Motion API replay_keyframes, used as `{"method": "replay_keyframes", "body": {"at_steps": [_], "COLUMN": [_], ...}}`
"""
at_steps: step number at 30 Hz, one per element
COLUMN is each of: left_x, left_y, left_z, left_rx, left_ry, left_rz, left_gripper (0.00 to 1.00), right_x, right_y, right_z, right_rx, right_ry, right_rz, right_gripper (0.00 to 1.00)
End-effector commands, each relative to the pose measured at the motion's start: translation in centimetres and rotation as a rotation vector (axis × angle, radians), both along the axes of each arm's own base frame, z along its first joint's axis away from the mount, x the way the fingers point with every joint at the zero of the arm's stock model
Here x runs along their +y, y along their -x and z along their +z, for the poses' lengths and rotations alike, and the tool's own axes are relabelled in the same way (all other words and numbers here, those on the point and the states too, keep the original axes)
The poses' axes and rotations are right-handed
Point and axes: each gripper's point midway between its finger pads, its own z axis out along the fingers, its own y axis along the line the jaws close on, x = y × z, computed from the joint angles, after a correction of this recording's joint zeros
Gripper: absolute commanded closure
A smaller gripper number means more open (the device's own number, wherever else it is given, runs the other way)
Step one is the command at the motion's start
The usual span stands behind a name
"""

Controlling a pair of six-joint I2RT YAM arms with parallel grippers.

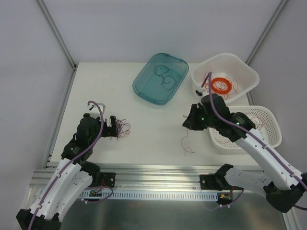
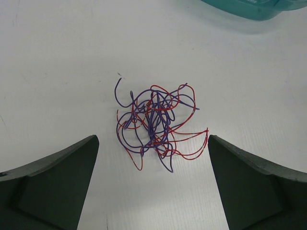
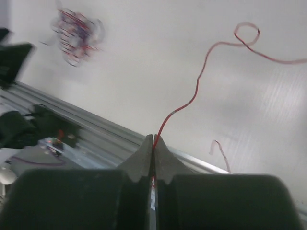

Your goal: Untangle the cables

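Observation:
The cables are a wad of thin red and dark blue-purple wires (image 2: 154, 125) lying on the white table, just ahead of my left gripper (image 2: 153, 191). That gripper is open, its fingers (image 2: 57, 182) wide on either side, with nothing between them. In the top view the wad (image 1: 123, 128) sits at the left gripper (image 1: 115, 127). My right gripper (image 3: 153, 143) is shut on one thin red wire (image 3: 196, 91), which curls away over the table. In the top view that wire (image 1: 186, 143) hangs from the right gripper (image 1: 187, 123) to the table. The wad (image 3: 76, 31) shows blurred at the far left of the right wrist view.
A teal tray (image 1: 144, 88) at the back holds dark wire loops. A white basket (image 1: 249, 72) at the back right holds a flat orange coil (image 1: 221, 86). A second white basket (image 1: 273, 129) on the right holds a few red wires. A metal rail (image 1: 158, 175) runs along the near edge.

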Motion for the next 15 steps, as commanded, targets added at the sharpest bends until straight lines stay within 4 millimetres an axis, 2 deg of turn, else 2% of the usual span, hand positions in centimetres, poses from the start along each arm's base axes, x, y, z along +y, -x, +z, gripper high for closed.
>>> {"method": "replay_keyframes", "body": {"at_steps": [1,2,3,5,6,8,9,11,12,14,15], "left_x": [-0.3,-0.3,-0.3,-0.2,-0.2,-0.2,-0.2,-0.2,-0.2,-0.2,-0.2], "left_y": [-0.2,-0.2,-0.2,-0.2,-0.2,-0.2,-0.2,-0.2,-0.2,-0.2,-0.2], "left_z": [1.0,1.0,1.1,1.1,1.1,1.1,1.1,1.1,1.1,1.2,1.2], "left_rx": [-0.033,-0.035,-0.038,-0.038,-0.038,-0.041,-0.041,-0.040,-0.041,-0.044,-0.044], "left_ry": [0.009,0.009,0.010,0.010,0.010,0.009,0.009,0.009,0.009,0.010,0.010], "left_rz": [-0.016,-0.017,-0.016,-0.011,-0.012,-0.012,-0.013,-0.013,-0.013,-0.012,-0.012], "left_gripper": [0.01,0.01,0.01,0.01,0.01,0.01,0.01,0.01,0.01,0.01,0.01], "right_x": [0.3,0.1,0.1,-0.5,-1.3,-2.6,-4.0,-6.0,-7.8,-9.6,-11.4], "right_y": [-0.4,-0.5,-1.0,-1.6,-2.2,-2.8,-3.5,-4.1,-4.8,-5.4,-5.7], "right_z": [7.0,8.3,11.4,13.3,15.8,17.6,19.0,19.9,20.2,20.6,20.7], "right_rx": [-0.121,-0.146,-0.211,-0.258,-0.310,-0.361,-0.403,-0.449,-0.466,-0.494,-0.507], "right_ry": [-0.041,-0.045,-0.081,-0.080,-0.107,-0.106,-0.109,-0.081,-0.062,-0.040,-0.022], "right_rz": [0.062,0.059,0.050,0.046,0.011,-0.020,-0.075,-0.127,-0.197,-0.258,-0.323], "right_gripper": [0.99,0.99,0.99,0.99,0.99,0.99,0.99,0.99,0.99,0.99,0.99]}}
